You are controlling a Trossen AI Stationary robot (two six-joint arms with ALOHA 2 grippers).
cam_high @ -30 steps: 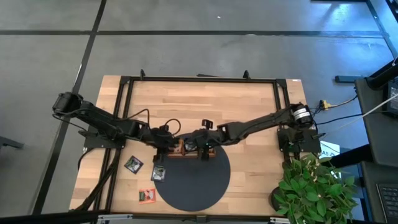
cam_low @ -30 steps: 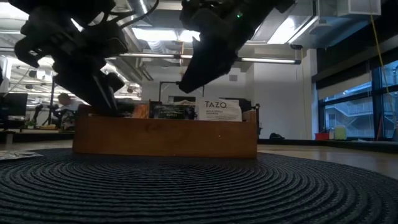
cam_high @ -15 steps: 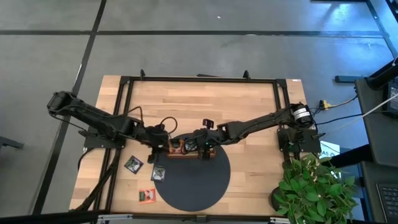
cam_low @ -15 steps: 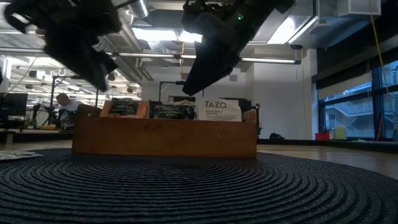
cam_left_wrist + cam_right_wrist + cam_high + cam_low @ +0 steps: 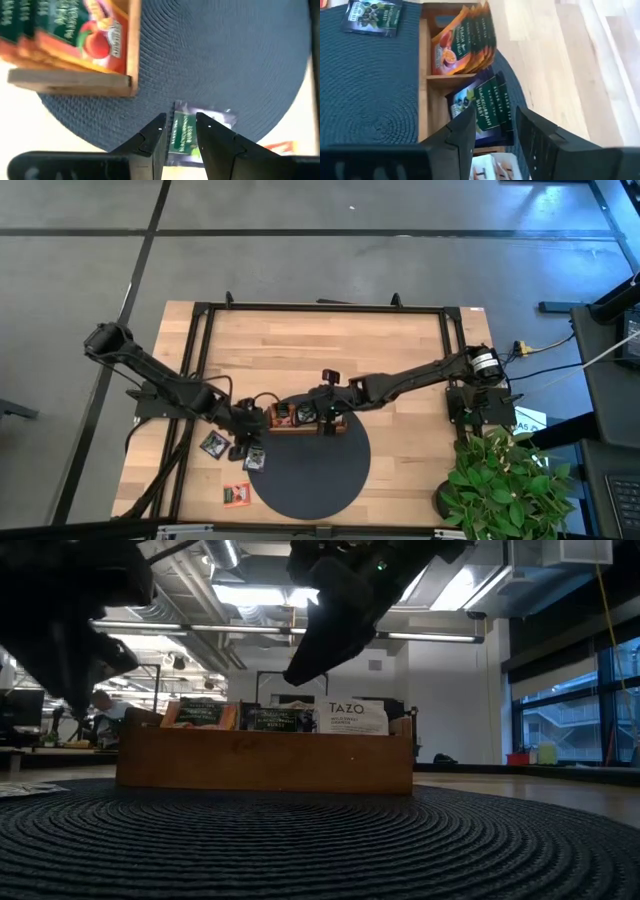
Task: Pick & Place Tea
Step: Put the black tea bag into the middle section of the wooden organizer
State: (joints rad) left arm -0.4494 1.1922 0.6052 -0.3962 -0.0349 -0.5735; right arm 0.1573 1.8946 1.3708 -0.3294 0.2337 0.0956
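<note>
Near the front of the wooden worktop (image 5: 330, 350), a long wooden tray (image 5: 305, 423) stands at the back edge of a round dark mat (image 5: 310, 470). Orange sachets (image 5: 462, 42) fill one tray section, dark sachets (image 5: 482, 107) the next, and white sachets (image 5: 357, 717) the third.

Over the tray hangs the right gripper (image 5: 492, 132), jaws parted with nothing between them, above the dark sachets; it has not moved in the last second.

A second ago the left gripper (image 5: 180, 132) was at the tray's left end. It has since pulled back and now hovers over a loose dark sachet (image 5: 187, 132) lying on the mat's left edge, jaws slightly parted well above it, not yet touching.

Another dark sachet (image 5: 214, 444) lies on the worktop left of the mat, and an orange-red one (image 5: 236, 495) nearer the front edge.
</note>
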